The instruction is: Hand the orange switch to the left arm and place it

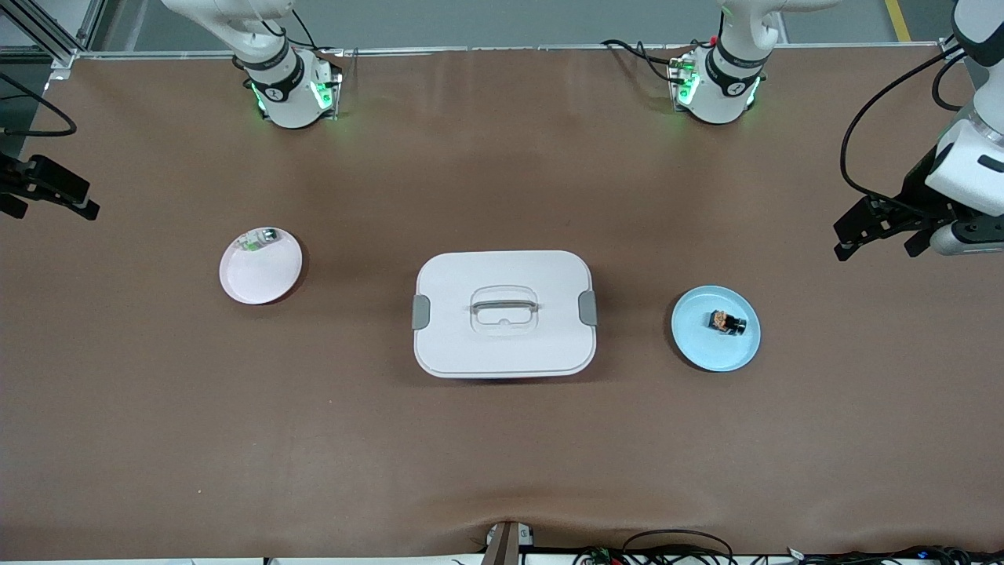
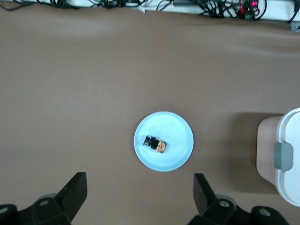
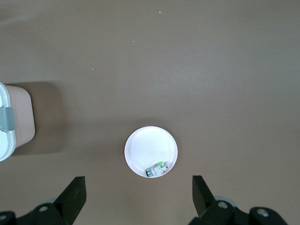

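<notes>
The orange switch (image 1: 728, 322) lies on its side on a round blue plate (image 1: 698, 345) toward the left arm's end of the table. It also shows in the left wrist view (image 2: 155, 144), on the plate (image 2: 176, 154). The white box (image 1: 503, 345) with grey latches stands in the middle of the table; its edge shows in the left wrist view (image 2: 288, 136) and in the right wrist view (image 3: 14, 122). My left gripper (image 1: 874, 243) (image 2: 139, 192) is open and empty, high over the table's left-arm end. My right gripper (image 1: 47, 208) (image 3: 138, 192) is open and empty, high over the right-arm end.
A pink plate (image 1: 263, 275) toward the right arm's end holds a small green-and-silver component (image 1: 259, 238), also in the right wrist view (image 3: 157, 169) on the plate (image 3: 147, 147). Cables (image 1: 674, 545) run along the table edge nearest the front camera.
</notes>
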### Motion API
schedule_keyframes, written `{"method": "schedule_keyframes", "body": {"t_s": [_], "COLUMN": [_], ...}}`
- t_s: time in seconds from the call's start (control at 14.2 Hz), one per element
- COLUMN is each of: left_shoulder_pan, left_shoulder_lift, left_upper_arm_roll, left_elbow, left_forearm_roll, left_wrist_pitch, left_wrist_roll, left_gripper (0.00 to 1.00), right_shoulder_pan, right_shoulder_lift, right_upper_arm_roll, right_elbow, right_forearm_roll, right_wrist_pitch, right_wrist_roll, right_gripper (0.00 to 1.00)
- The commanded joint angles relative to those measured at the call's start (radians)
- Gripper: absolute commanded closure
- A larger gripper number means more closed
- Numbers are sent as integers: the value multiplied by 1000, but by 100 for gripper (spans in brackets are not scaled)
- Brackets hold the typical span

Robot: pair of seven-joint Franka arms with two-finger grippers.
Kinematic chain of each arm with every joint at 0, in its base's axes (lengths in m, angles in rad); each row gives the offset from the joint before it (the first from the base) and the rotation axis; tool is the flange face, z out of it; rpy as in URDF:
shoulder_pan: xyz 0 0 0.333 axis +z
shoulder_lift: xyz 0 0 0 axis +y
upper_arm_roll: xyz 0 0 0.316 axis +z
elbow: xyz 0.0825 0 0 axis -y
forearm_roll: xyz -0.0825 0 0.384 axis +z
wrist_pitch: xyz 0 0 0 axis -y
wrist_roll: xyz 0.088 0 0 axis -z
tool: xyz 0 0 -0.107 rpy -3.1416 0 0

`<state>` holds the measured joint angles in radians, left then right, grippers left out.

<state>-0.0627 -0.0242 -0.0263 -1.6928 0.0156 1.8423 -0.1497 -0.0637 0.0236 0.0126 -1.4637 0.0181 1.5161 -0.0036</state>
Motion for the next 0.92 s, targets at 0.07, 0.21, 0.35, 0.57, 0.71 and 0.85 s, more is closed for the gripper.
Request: {"method": "schedule_keyframes", "body": {"t_s": [0.07, 0.21, 0.35, 0.57, 0.71, 0.85], "left_shoulder_pan": [-49, -49, -49, -51, -51, -54], "left_shoulder_lift": [-11, -13, -36, -36, -33, -31], "left_upper_arm_roll": [72, 72, 78, 74, 74, 74], "left_elbow": [27, 25, 22, 28, 30, 30], "left_forearm_roll": [-17, -17, -17, -17, -16, -8], "left_wrist_pitch": [-84, -86, -97, -126, -126, -126], "left_wrist_roll": [35, 35, 44, 44, 45, 42], "left_gripper": [0, 0, 0, 0, 0, 0], "right_shoulder_pan": [-11, -11, -11, -10, -10, -10], "right_shoulder_lift": [-21, -21, -21, -21, -21, -21], "right_upper_arm_roll": [7, 7, 7, 7, 7, 7], "right_elbow": [-21, -21, -21, -21, -21, -21], "right_forearm_roll": [11, 13, 13, 11, 11, 11], "right_wrist_pitch": [3, 3, 4, 7, 7, 4], "right_wrist_roll": [37, 59, 59, 57, 57, 59], "right_gripper": [0, 0, 0, 0, 0, 0]}}
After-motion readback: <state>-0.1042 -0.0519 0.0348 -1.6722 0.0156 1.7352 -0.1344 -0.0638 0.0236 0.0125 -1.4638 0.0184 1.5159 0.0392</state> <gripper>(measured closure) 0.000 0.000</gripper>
